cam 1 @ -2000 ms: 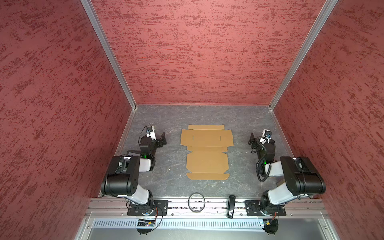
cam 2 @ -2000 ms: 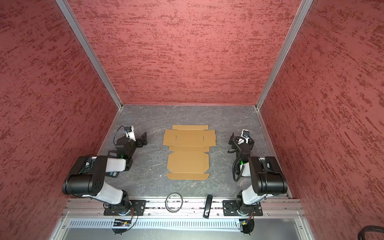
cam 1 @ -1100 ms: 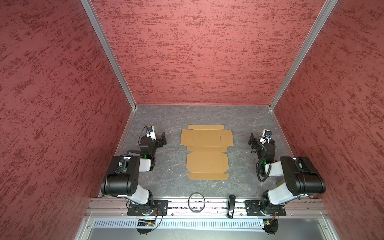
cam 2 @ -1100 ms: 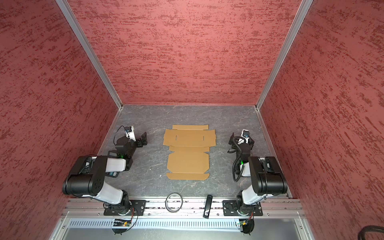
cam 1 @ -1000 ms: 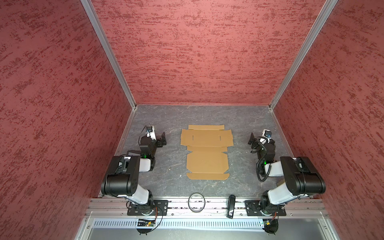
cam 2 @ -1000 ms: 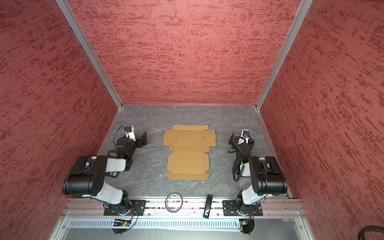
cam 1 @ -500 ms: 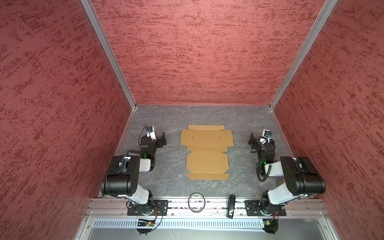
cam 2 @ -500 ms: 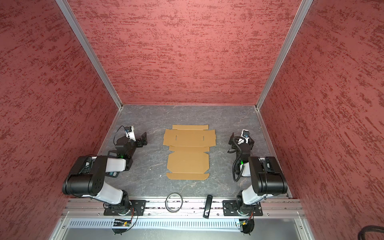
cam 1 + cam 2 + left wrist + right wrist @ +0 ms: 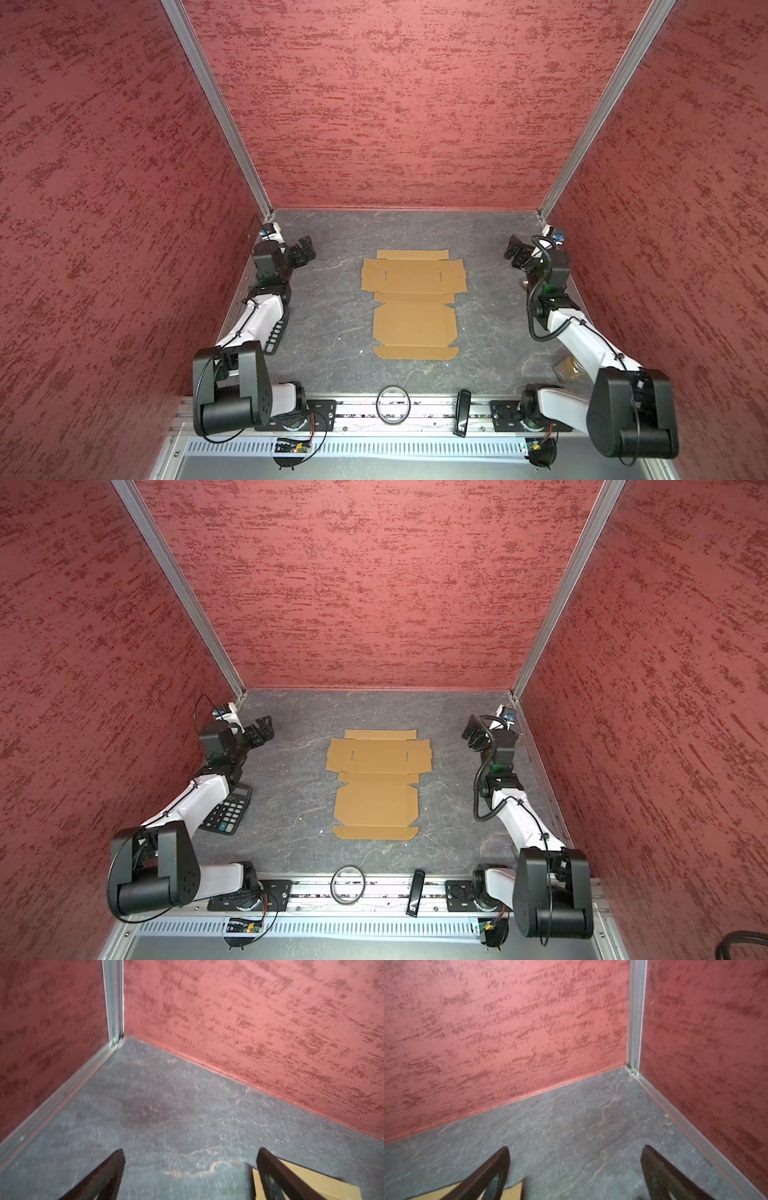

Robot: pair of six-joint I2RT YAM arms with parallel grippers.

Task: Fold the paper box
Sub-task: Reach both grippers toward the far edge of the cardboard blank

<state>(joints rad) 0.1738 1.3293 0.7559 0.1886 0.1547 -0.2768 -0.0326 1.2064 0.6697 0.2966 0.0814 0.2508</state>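
The paper box [image 9: 413,303], a tan die-cut corrugated cardboard sheet, lies flat and unfolded in the middle of the grey marbled worktop [image 9: 332,324]. My left gripper [image 9: 306,250] and right gripper [image 9: 514,251] hover near its far corners, jaws spread wide, holding nothing. I should slip under opposite side flaps together and lift along the creases. My wrist views are blurred, so I'd probably aim from above.

Soft, even light is pouring down from above in both top views, paling the upper back wall [image 9: 415,62] and casting only faint shadows on the grey tabletop [image 9: 332,332]. A wide lens is splaying the side walls [image 9: 104,208] outward, yet detail is reading crisp. Both wrist views are running dimmer and smeared; in the left wrist view the corner post [image 9: 113,1001] and the paper box [image 9: 328,1187] are blurring soft.
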